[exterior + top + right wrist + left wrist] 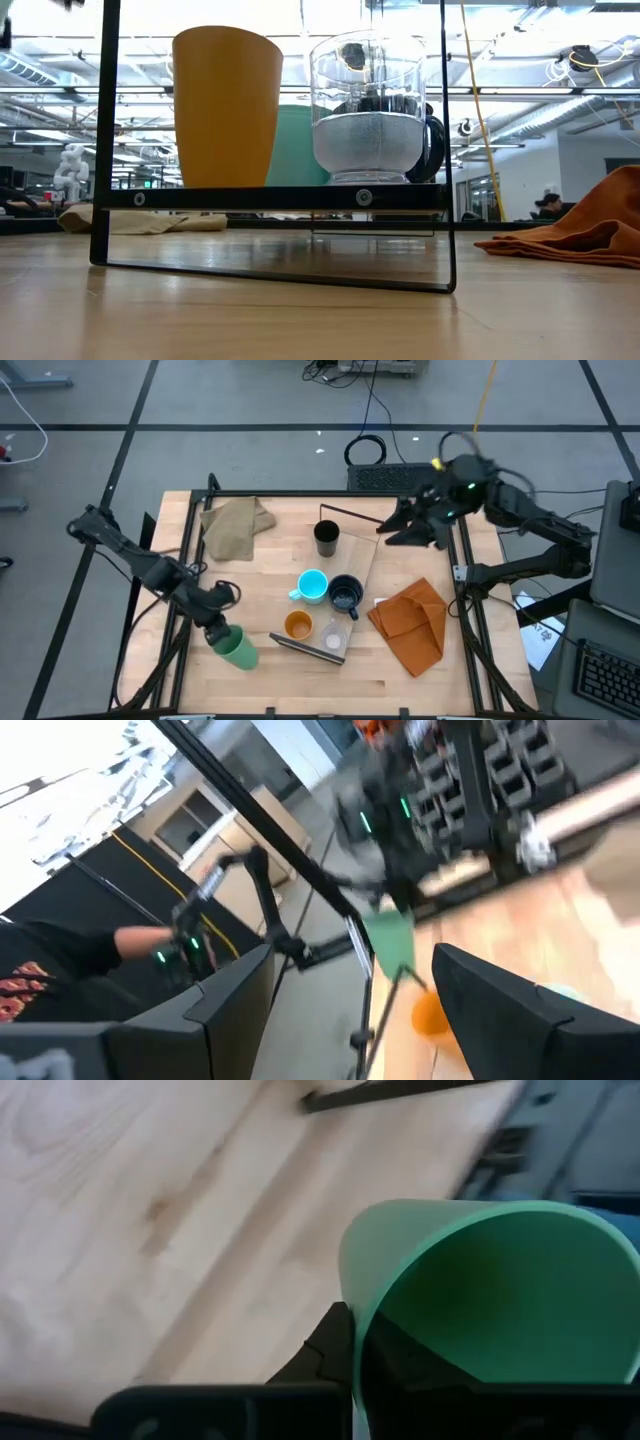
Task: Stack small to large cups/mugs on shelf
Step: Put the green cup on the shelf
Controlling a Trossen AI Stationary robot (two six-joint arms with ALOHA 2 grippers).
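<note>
On the light-wood table [250,560], the shelf [345,585] lies across the middle. At its near end stand the orange cup [298,625] and the clear plastic cup [333,636]; the black cup [326,537] stands at its far end. The light-blue mug [312,587] and dark navy mug [345,594] sit side by side across the shelf's middle. Left of the shelf's near end, the left gripper [216,628] pinches the green cup [239,649] by its rim. The right gripper [400,530] hovers off the shelf's far right, fingers spread. A tan cloth [235,524] lies left of the shelf, an orange cloth [412,622] right. Beyond is a grey floor [250,400] with cables
</note>
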